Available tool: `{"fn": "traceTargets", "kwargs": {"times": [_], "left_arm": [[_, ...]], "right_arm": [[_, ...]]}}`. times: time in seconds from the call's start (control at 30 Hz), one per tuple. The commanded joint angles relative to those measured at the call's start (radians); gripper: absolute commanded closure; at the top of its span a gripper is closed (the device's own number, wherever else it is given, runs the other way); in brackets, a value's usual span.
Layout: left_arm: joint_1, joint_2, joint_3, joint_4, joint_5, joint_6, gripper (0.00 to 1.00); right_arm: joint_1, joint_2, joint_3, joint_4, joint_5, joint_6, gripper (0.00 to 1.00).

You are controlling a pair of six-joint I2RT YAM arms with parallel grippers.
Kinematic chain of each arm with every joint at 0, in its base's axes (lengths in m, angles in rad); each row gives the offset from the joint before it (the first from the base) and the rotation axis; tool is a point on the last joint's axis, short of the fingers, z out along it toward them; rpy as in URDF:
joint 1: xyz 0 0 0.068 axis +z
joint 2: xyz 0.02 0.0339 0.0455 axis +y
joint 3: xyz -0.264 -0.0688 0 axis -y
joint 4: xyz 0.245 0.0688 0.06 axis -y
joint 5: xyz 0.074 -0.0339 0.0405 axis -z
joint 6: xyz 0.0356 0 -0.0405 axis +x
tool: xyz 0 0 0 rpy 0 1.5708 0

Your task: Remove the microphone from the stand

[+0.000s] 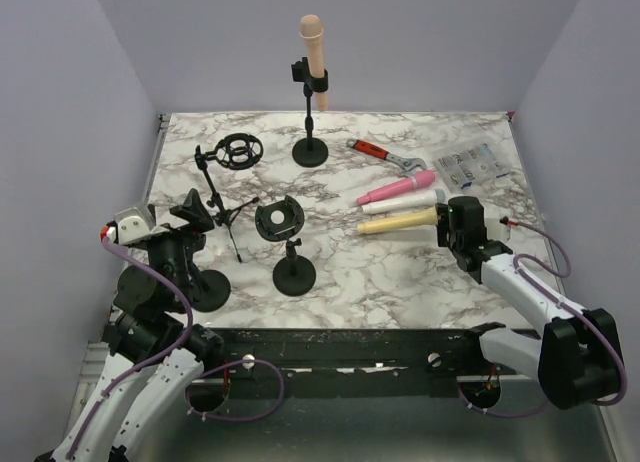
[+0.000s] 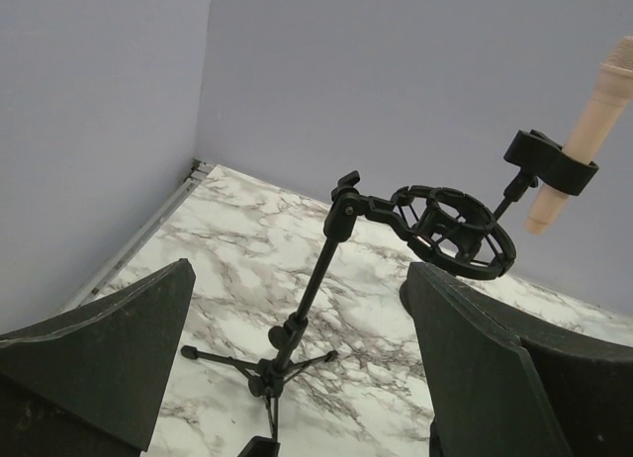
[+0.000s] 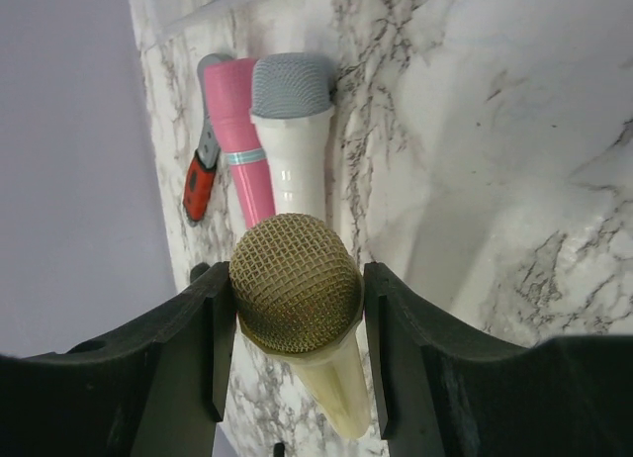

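Observation:
A peach microphone [image 1: 313, 57] stands upright in the clip of a black round-base stand [image 1: 310, 150] at the back of the table; the left wrist view shows this microphone [image 2: 584, 131] at the upper right. A cream microphone [image 1: 400, 221] with a gold mesh head [image 3: 295, 284] lies level at the right. My right gripper [image 1: 447, 222] is shut on that head, one finger on each side [image 3: 297, 279]. My left gripper [image 1: 190, 207] is open at the left, apart from everything, with a tripod stand between its fingers' lines of sight [image 2: 302, 274].
A tripod stand with an empty shock mount [image 1: 238, 152] is at the left. An empty clip stand [image 1: 280, 219] is in the middle, and a round base [image 1: 205, 290] sits near the left arm. A white microphone [image 1: 400, 204], a pink one [image 1: 398, 189], a red-handled wrench [image 1: 385, 154] and a plastic box [image 1: 470, 165] lie at the right.

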Motion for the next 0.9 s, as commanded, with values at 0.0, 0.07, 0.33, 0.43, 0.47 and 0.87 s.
{"fn": "traceTargets", "kwargs": {"times": [0.0, 0.07, 0.33, 0.43, 0.47, 0.87], "left_arm": [[0.006, -0.017, 0.027, -0.009, 0.019, -0.01, 0.09], [0.006, -0.016, 0.026, -0.009, 0.022, -0.01, 0.09], [0.006, -0.017, 0.029, -0.011, 0.023, -0.013, 0.09], [0.006, -0.016, 0.028, -0.012, 0.025, -0.013, 0.09], [0.006, -0.017, 0.028, -0.011, 0.023, -0.013, 0.09], [0.006, -0.016, 0.028, -0.011, 0.02, -0.012, 0.09]], "right_arm": [[-0.033, 0.044, -0.037, 0.062, -0.015, 0.098, 0.98], [-0.039, 0.063, -0.047, 0.082, -0.012, 0.101, 0.98], [-0.071, 0.151, -0.087, 0.167, -0.065, 0.094, 0.9], [-0.081, 0.177, -0.094, 0.185, -0.087, 0.093, 0.89], [-0.083, 0.181, -0.096, 0.192, -0.089, 0.088, 0.87], [-0.099, 0.245, -0.094, 0.215, -0.081, 0.063, 0.76]]}}
